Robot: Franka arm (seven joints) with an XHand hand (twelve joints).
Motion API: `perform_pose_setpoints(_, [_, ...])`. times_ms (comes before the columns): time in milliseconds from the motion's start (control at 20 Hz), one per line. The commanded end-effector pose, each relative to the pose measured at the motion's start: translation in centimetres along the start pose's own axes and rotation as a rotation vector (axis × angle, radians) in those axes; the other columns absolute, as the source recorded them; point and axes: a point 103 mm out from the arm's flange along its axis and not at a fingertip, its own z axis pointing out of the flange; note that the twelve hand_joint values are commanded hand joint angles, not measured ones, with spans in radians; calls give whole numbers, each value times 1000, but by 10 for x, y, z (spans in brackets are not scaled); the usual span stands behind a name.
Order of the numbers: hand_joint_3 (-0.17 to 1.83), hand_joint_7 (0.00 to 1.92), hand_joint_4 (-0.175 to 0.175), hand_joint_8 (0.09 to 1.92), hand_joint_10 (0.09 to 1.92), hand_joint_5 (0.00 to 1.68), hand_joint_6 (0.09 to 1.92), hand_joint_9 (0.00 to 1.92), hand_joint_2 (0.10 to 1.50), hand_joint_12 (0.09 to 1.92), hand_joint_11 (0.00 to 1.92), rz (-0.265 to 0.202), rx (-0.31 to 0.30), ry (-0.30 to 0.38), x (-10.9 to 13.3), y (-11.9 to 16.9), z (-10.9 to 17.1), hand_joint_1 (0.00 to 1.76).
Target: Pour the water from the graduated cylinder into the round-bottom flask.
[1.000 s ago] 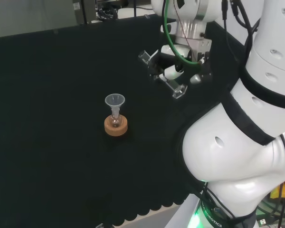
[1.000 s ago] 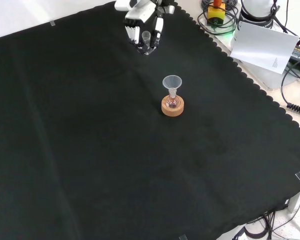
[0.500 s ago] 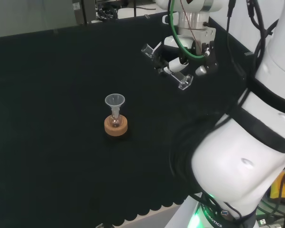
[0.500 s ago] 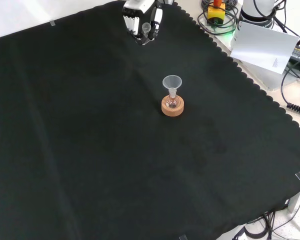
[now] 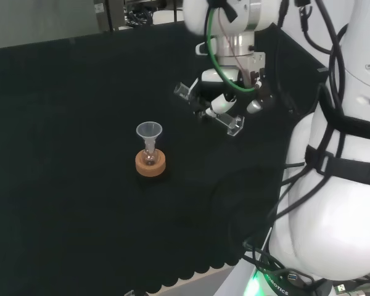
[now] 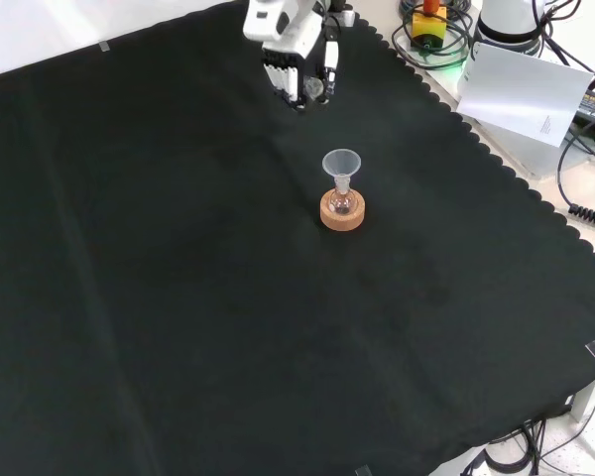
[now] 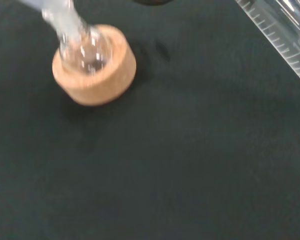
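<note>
A small round-bottom flask stands on a cork ring mid-cloth, with a clear funnel in its neck. In the head view my hand hangs above the cloth to the right of the flask, its fingers curled round a clear graduated cylinder that lies steeply tilted, mouth toward the flask. The front view shows the hand beyond the funnel, the cylinder between its fingers. The wrist view shows the flask on its cork ring and the cylinder's scale. Any water in the cylinder cannot be made out.
The arm's white links rise at the right of the head view. Black cloth covers the bench; its scalloped edge runs along the right in the front view, with cables and a white sheet beyond it.
The hand, with the cylinder in it, first drew back from the flask, then came back nearer and lower toward the funnel. Flask, funnel and cork ring stayed put.
</note>
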Motion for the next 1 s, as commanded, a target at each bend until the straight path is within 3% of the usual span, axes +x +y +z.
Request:
perform_pose_setpoints(50, [-91,1343,-44,239,87,1008,991,1484,1154,686,1387,2,117,-19,7,-13,18,1109])
perform_pose_setpoints(1000, [-95,1342,-42,234,87,1008,992,1484,1156,685,1384,5,184,-34,6,-19,17,1108])
